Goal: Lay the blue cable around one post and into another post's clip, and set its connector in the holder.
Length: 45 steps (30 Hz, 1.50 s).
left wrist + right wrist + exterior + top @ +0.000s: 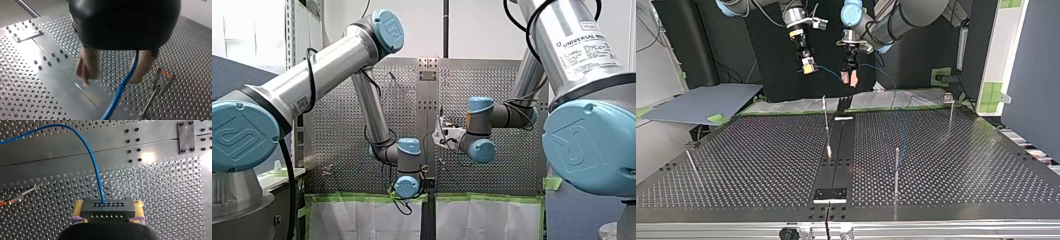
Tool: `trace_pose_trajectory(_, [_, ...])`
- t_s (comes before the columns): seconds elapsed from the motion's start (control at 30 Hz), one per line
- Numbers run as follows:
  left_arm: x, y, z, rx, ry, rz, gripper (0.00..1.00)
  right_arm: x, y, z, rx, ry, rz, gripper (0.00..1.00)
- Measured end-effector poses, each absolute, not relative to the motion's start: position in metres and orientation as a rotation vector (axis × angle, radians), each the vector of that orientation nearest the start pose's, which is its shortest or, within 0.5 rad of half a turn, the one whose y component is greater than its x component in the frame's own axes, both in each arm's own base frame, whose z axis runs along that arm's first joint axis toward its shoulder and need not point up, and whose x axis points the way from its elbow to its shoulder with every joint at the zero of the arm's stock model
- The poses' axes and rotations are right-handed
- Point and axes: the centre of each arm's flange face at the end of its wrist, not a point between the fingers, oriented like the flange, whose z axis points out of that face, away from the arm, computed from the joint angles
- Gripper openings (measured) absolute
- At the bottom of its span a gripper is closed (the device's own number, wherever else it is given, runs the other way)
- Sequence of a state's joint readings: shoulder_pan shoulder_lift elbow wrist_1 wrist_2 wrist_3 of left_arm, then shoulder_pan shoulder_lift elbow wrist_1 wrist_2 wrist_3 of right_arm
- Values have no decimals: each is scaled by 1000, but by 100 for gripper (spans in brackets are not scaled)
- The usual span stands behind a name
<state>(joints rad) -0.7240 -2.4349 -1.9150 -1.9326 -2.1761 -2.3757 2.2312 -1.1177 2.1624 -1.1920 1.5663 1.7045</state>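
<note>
My right gripper [108, 204] clamps the connector [107, 211], the blue cable [99, 180] running between the parted fingers of my left gripper [111, 81]

White wall [482, 30] at the far end in the front view, metal rack upright [289, 30] far left. Green tape [372, 197] edges white sheets [362, 220] along the near side. Top view: black curtain [761, 55] behind, grey board [701, 102] left, white panel [1008, 50] and dark partition [1031, 75] right. Perforated metal table [736, 150], even indoor light.

Blue cable [93, 162], dk-grey connector [107, 210], yellow pads [78, 206], silver perf. table [162, 195].
</note>
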Motion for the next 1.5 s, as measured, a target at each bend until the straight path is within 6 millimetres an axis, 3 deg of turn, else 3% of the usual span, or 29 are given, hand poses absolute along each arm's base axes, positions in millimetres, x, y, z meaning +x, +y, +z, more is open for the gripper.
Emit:
trace_pose_trajectory(0.07, [358,-417,-28,-538,1523,-709,6,410,-310,121,1516,-867,1876,12])
trace_pose_trajectory(0.1, [358,-417,-28,-536,1523,-705,6,410,-310,121,1516,-867,1876,12])
trace_pose_trajectory(0.13, [358,-417,-28,-535,1523,-702,0,410,-310,121,1516,-868,1876,12])
trace_pose_trajectory(0.33, [358,-416,-28,-533,1522,-700,0,408,-312,121,1500,-888,1868,12])
trace_pose_trajectory(0.73, [367,-407,-29,-529,1528,-652,0,380,-329,114,1395,-998,1814,12])
trace_pose_trajectory(1.17, [381,-395,-28,-512,1527,-591,0,342,-352,80,1361,-1103,1642,12])
trace_pose_trajectory(1.5, [391,-394,-27,-469,1564,-516,0,308,-381,76,1300,-1150,1574,12])
